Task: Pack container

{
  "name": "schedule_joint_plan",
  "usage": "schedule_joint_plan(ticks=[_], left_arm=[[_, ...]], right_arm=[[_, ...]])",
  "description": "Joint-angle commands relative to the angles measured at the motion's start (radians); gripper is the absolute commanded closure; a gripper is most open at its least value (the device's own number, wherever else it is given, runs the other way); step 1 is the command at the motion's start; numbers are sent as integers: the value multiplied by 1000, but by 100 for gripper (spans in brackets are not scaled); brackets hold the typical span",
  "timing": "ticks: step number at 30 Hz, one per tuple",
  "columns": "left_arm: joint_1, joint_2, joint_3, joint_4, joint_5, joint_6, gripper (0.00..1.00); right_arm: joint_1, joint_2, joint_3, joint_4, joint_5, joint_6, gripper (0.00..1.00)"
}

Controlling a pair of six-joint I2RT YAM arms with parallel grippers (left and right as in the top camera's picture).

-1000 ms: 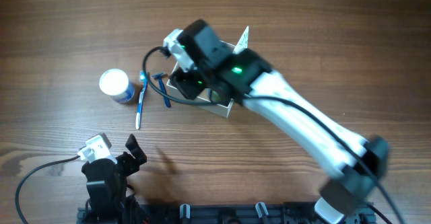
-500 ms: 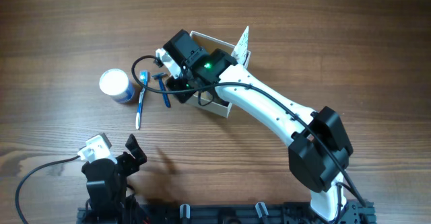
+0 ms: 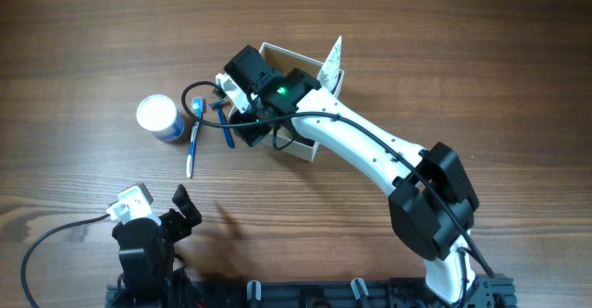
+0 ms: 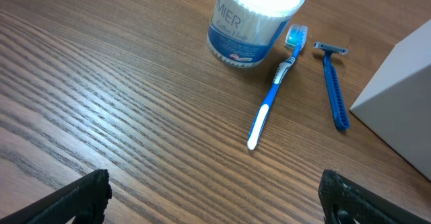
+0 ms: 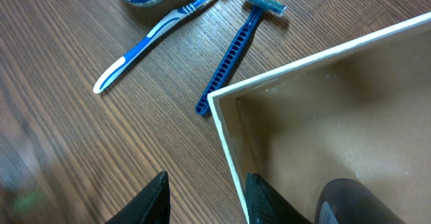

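Note:
The container point(image 3: 275, 49) is a shallow white-walled box with a tan inside point(image 5: 337, 103), mostly hidden overhead by my right arm. My right gripper point(image 5: 205, 197) sits over its left wall. One finger point(image 5: 259, 200) is inside against the wall and the other finger point(image 5: 158, 200) is outside above the wood, with a visible gap. A dark rounded item point(image 5: 353, 200) lies in the box. My left gripper point(image 4: 215, 197) is wide open over bare table near the front edge, holding nothing.
Left of the box lie a blue razor point(image 3: 224, 123), a blue and white toothbrush point(image 3: 193, 141) and a round white-lidded jar point(image 3: 159, 117). The box's white wall point(image 4: 404, 83) shows at the right of the left wrist view. A white printed tube stands up in the box at its right side.
My right arm has come almost straight down to the box's left wall, and its jaws have narrowed. The left arm has not moved.

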Motion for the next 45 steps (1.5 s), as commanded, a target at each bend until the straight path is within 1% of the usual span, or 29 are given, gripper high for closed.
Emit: schedule_joint_plan(ticks=[1,8,12,16,19,20,23,25,27,34,38,45], left_arm=[[3,-9,-12,2,8,13,0],[3,-9,-12,2,8,13,0],[3,-9,-12,2,8,13,0],[3,-9,-12,2,8,13,0],[3,-9,-12,2,8,13,0],[3,-9,-12,2,8,13,0],[3,-9,-12,2,8,13,0],[3,-9,-12,2,8,13,0],[3,-9,-12,2,8,13,0],[3,-9,-12,2,8,13,0],[3,-9,-12,2,8,13,0],[3,-9,-12,2,8,13,0]], right_arm=[[1,22,3,-6,-23,3,63],[-23,22,3,-76,-13,-73,63],[-29,22,3,-116,-13,-92,64],[-29,22,3,-146,-13,-105,68],[-29,22,3,-163,-13,-105,75],[-29,22,3,-168,-13,-104,75],[-29,22,3,-181,-13,-105,81],[-29,22,3,-190,-9,-104,82],[-29,22,3,-203,6,-100,86],[-29,22,3,-272,83,-103,89],[-29,22,3,-303,87,-144,93],[-29,22,3,-342,144,-197,94]])
